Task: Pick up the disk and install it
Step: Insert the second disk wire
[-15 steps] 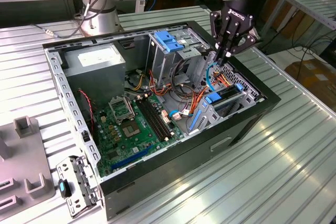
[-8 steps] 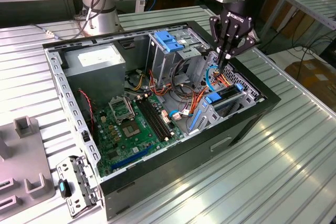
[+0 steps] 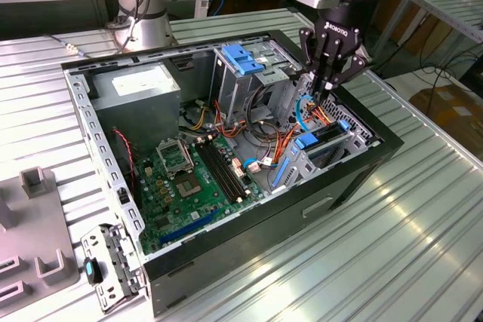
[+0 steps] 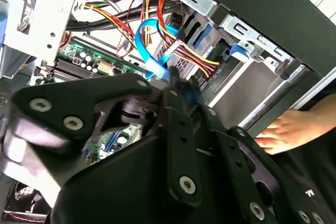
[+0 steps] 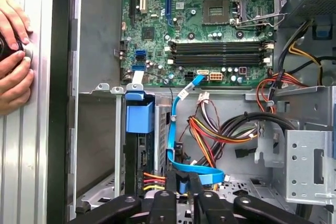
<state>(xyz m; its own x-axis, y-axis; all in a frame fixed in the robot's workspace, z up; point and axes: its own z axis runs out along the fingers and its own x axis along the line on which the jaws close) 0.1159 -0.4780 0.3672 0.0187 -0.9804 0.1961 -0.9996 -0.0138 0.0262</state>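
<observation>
Disk (image 3: pixel 326 141) sits in its bay (blue-railed) below claw (image 3: pixel 324 90).

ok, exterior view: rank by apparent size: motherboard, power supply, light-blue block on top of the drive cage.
1. Motherboard, clearly largest.
2. Power supply.
3. Light-blue block, smallest.
It sits further back than the motherboard, but the gaps look too big for that to flip the order.

Arm comes in from the top of the exterior view, wrist pointed straight down. The hand (image 3: pixel 326 90) hangs low with its black fingers (image 5: pixel 170 190) pinched close together at the tips. A person's hand (image 5: pixel 13 56) shows in both wrist views, fingers curled.
</observation>
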